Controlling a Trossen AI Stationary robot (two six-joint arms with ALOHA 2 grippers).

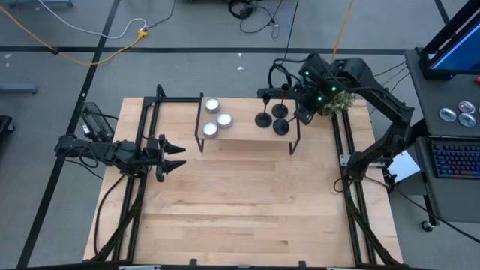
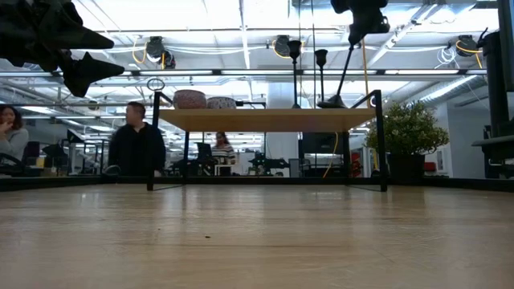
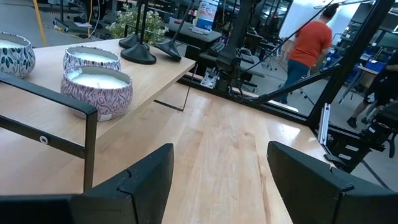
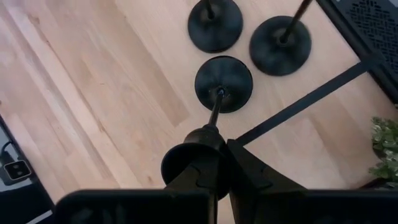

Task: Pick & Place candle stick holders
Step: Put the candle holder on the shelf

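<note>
Right pincer [image 1: 306, 105], high view: clenched over the raised shelf [image 1: 247, 135] at the far side of the bench [image 1: 247, 210], above the three candle stick holders [image 1: 271, 120], which stand close together on the shelf's right half. Three candle tins [image 1: 214, 116] sit on the shelf's left half. Left pincer [image 1: 174, 157] hangs released over the bench's left side, well apart from the shelf.

Low view: two holder stems [image 2: 295, 72] upright on the shelf top; a third, tilted stem [image 2: 344, 76] runs up to the right pincer [image 2: 361, 24]. People [image 2: 136, 144] sit in the room behind; a potted plant [image 2: 409, 132] stands at right.

Left wrist view: left pincer fingers [image 3: 149, 180] spread, nothing between them. Patterned tins [image 3: 99, 87] near, disc bases [image 3: 140, 55] farther along the shelf. A person in an orange shirt [image 3: 308, 46] stands beyond.

Right wrist view: right pincer [image 4: 214, 165] grasps the top of one thin stem [image 4: 214, 112]; its matte black disc base [image 4: 224, 84] rests on the wood. Two more bases [image 4: 280, 45] just beside it, not touching.
</note>
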